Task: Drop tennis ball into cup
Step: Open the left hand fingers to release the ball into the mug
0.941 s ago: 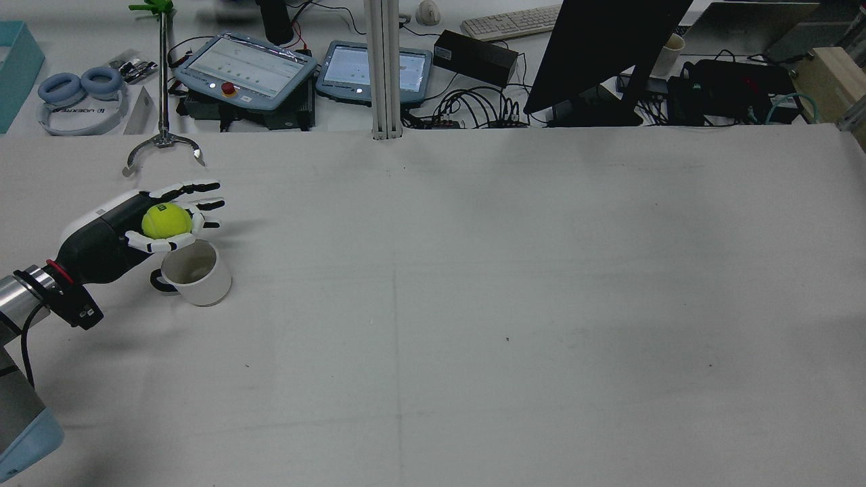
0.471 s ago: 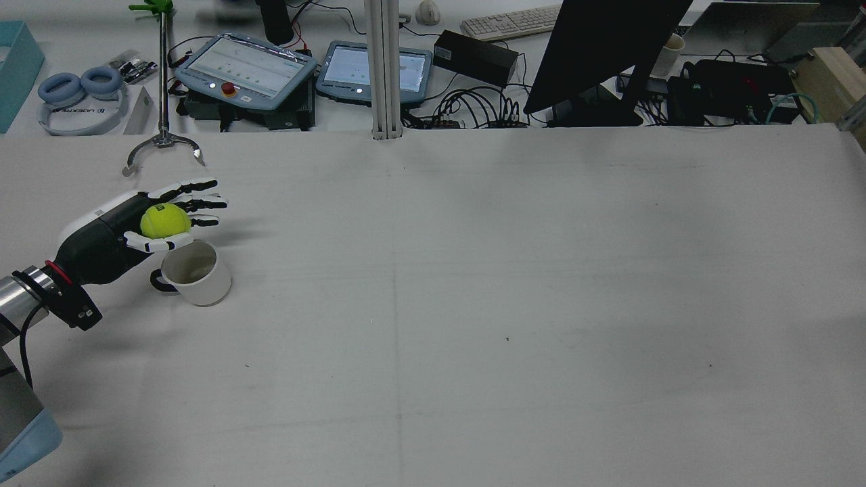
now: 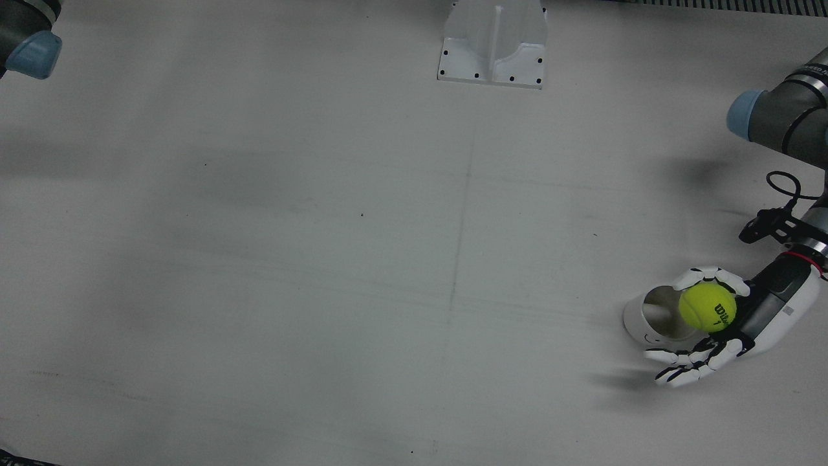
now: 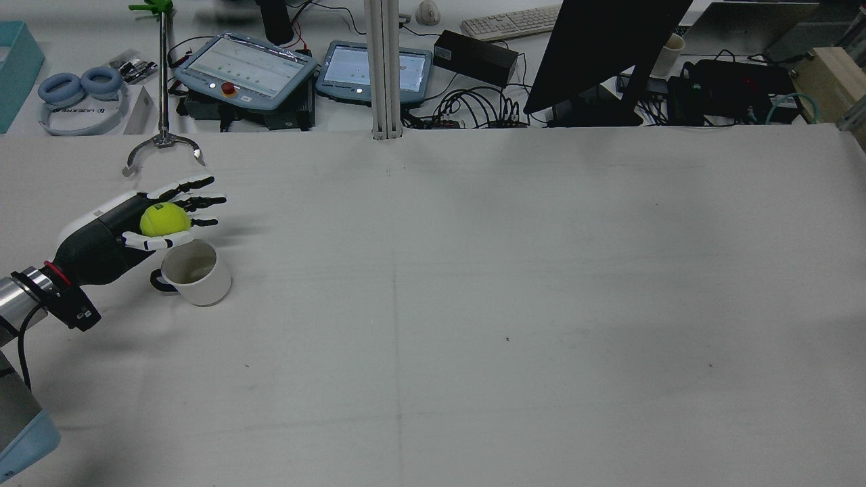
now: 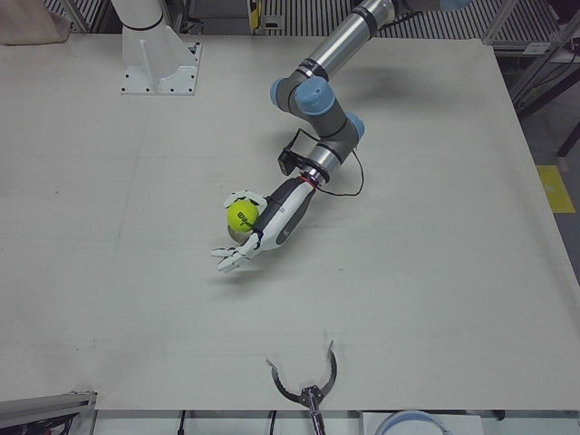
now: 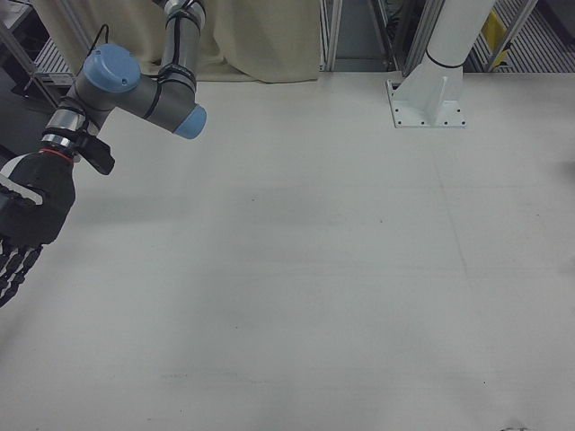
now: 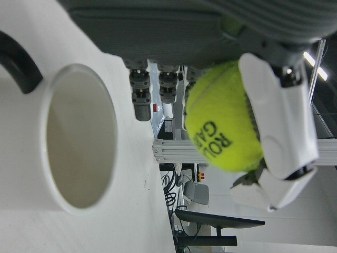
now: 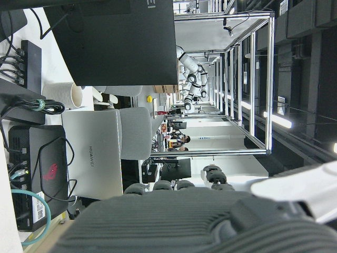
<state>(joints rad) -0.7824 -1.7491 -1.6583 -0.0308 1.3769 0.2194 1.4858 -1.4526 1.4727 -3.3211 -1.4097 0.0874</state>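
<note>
One tennis ball (image 4: 164, 220) in left robot hand (image 4: 145, 220), cup (image 7: 68, 139) empty

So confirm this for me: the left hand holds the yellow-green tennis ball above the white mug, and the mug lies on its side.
Not quite. The left hand does hold the yellow-green tennis ball above the white mug, but the mug stands upright, mouth up, as the rear view shows.
</note>
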